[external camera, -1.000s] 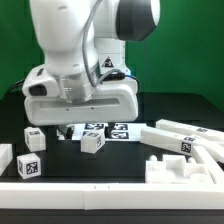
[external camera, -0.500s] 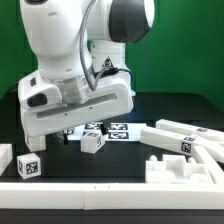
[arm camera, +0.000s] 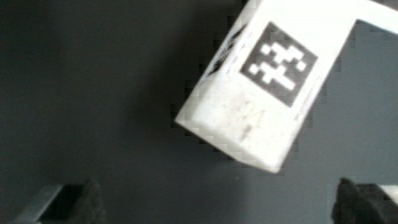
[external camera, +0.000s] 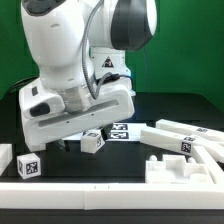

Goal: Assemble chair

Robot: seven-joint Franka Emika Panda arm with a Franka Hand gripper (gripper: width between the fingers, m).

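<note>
White, blocky, tagged chair part (arm camera: 267,90)

Bulky glossy white arm (external camera: 62,50) with dark joint cap (external camera: 136,20) and black cable (external camera: 97,74).

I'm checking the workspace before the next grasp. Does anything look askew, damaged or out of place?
Nothing looks damaged or spilled. In the wrist view the tagged white part lies diagonal to the open gripper, not squared between its fingers; a grasp may need a wrist turn.
</note>
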